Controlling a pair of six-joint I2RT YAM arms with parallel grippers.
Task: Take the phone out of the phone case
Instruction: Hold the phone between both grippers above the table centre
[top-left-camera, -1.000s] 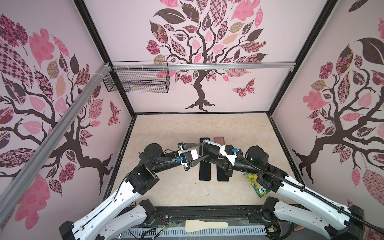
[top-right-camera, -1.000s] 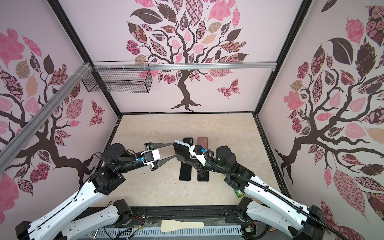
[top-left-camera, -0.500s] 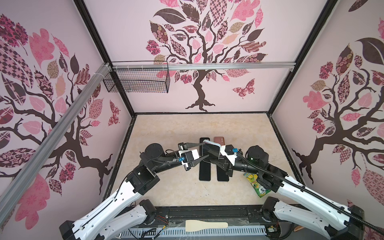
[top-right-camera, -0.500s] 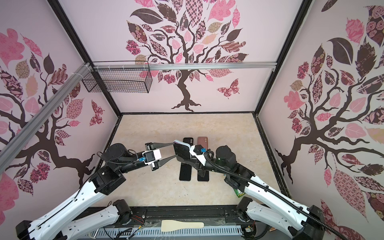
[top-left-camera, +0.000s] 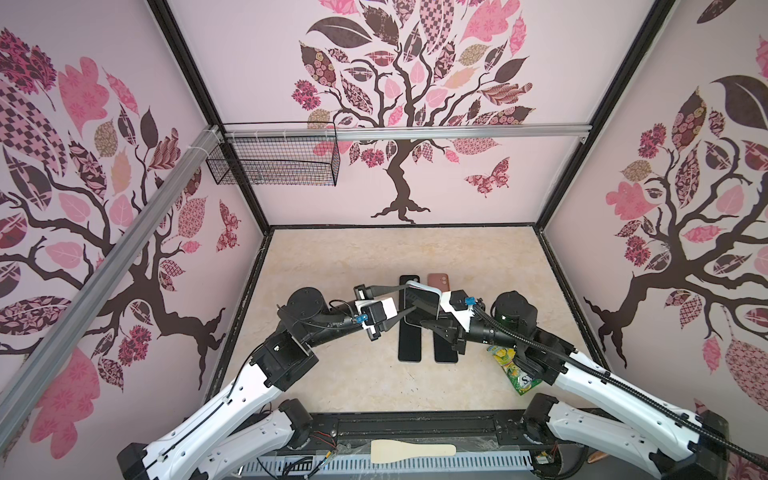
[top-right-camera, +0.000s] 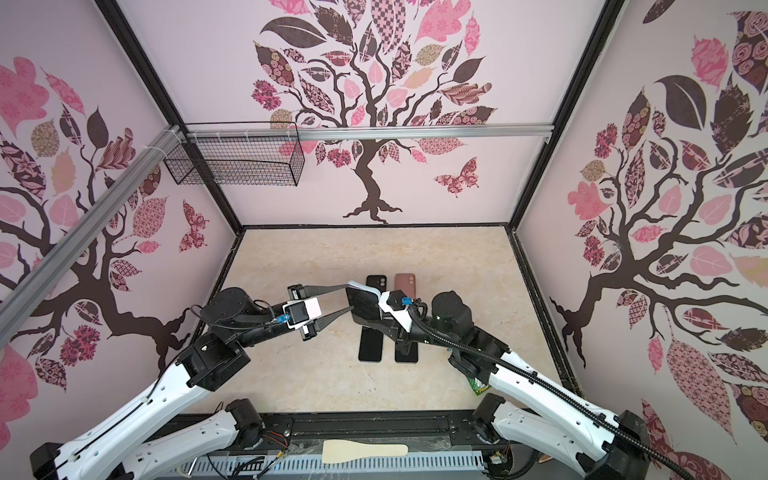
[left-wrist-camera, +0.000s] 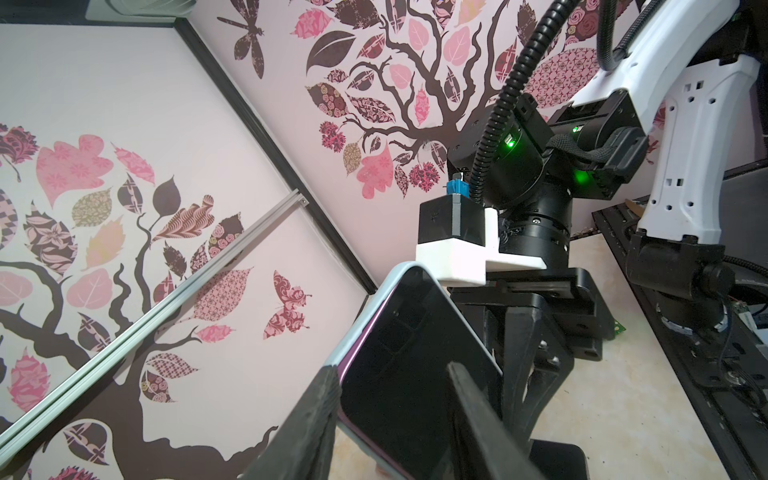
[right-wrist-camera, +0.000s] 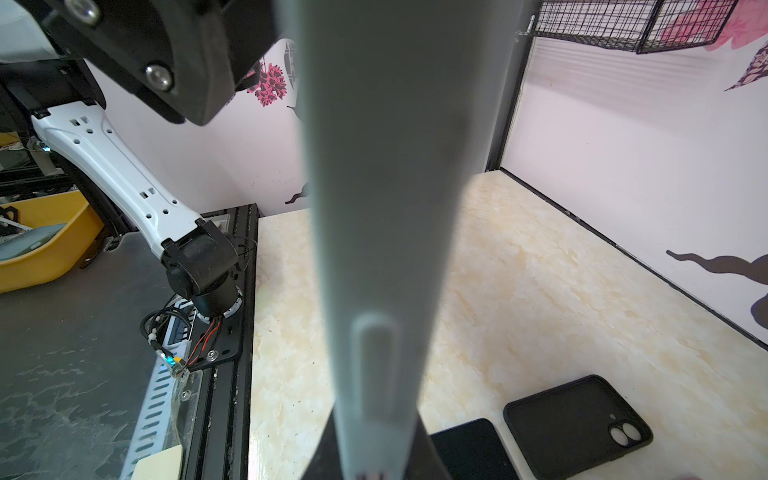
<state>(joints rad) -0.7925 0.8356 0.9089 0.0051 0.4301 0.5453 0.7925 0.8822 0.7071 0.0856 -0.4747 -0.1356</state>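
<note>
Phone (top-left-camera: 420, 306) sits inside its pale blue phone case (top-left-camera: 423, 287), and in both top views you have the pair in the air above the middle of the table (top-left-camera: 332, 266), screen up and tilted. Your right gripper (top-left-camera: 432, 323) has its fingers pressed together on the cased phone at the end nearer the front edge. Your left gripper (top-left-camera: 410, 297) points in from the left edge's side with its fingers spread: one tip at the case's far corner, the other over the screen. Beneath, a black case (top-right-camera: 376, 282) and a brown case (top-right-camera: 405, 280) lie side by side toward the back edge. The left slab (top-right-camera: 371, 345) and the right slab (top-right-camera: 405, 352), both flat and black, lie in front of them. A green packet (top-left-camera: 515, 370) lies near the right edge, partly under your right arm.

In the left wrist view, the dark screen fills much of the near field, with the case's pale rim along one side. One finger (left-wrist-camera: 320, 407) lies against that rim. The other finger (left-wrist-camera: 469, 407) stands in front of the glass, with a clear gap between them. From this angle I cannot tell whether they squeeze the phone or merely bracket it.

In the right wrist view, the case's pale side runs straight away from the camera, a raised button on it, rising out of the closed dark fingers. On the table beyond, the black case lies flat, camera holes showing, just beside the left slab.
</note>
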